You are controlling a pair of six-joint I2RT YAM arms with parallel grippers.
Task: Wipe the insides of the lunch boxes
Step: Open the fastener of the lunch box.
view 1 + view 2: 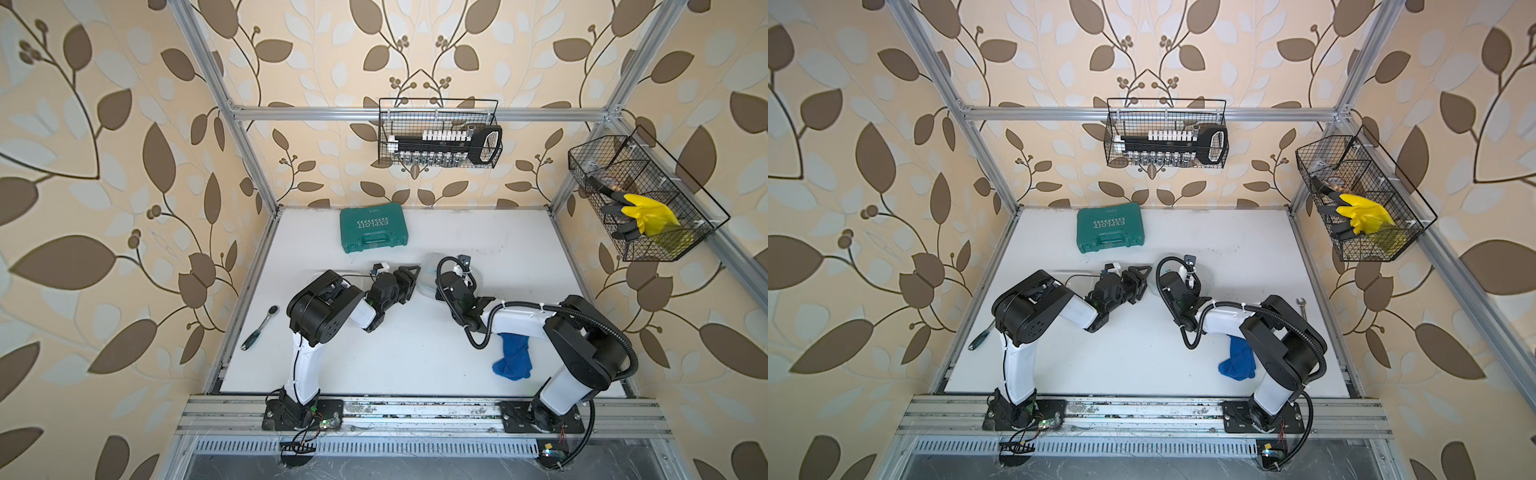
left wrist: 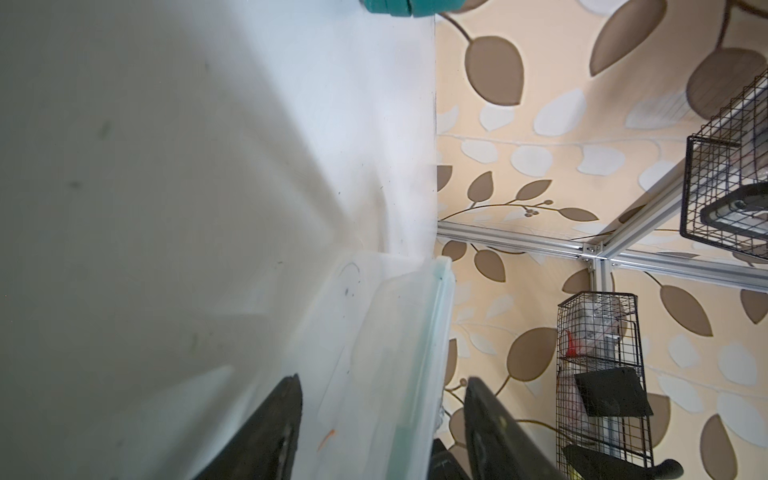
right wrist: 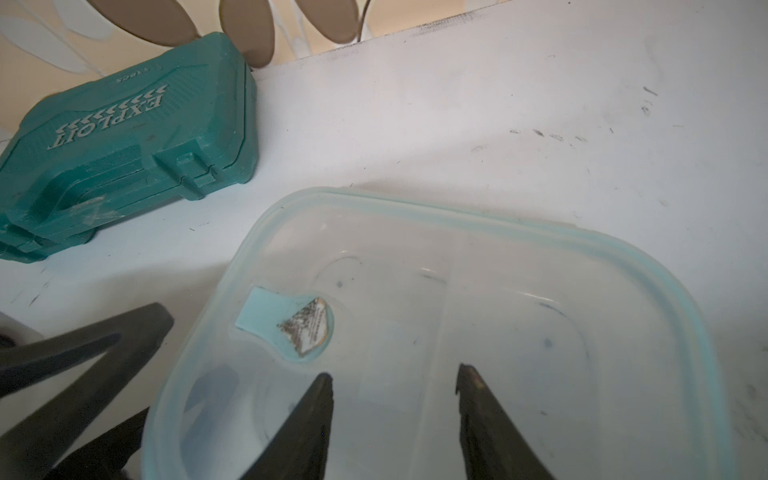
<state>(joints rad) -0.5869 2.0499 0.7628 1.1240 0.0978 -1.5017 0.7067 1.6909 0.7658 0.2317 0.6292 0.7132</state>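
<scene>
Lunch box (image 3: 457, 291), clear, lid (image 3: 478, 224) on with a pale blue-green rim, sits flat on table (image 1: 415, 353), near the teal case (image 1: 374, 227) on its robot side and offset toward the right arm. In a top view the box (image 1: 428, 266) is mostly hidden under the right wrist.

Right gripper (image 3: 395, 372): over the lid, jaws apart, nothing between them. Can't tell if the tips touch the lid.

Left gripper (image 2: 382, 378): reaches in from the side, level with the case's near edge, jaws apart and straddling the box's side edge. One finger (image 2: 494, 424) stands clear of the rim, so no clamp is seen. In a top view the left gripper (image 1: 413, 282) points at the box.

Blue cloth (image 1: 513, 359) is crumpled on the table, well apart from the case, by the right arm's base. Ratchet (image 1: 259, 328) is well apart from the case, by the left arm.
</scene>
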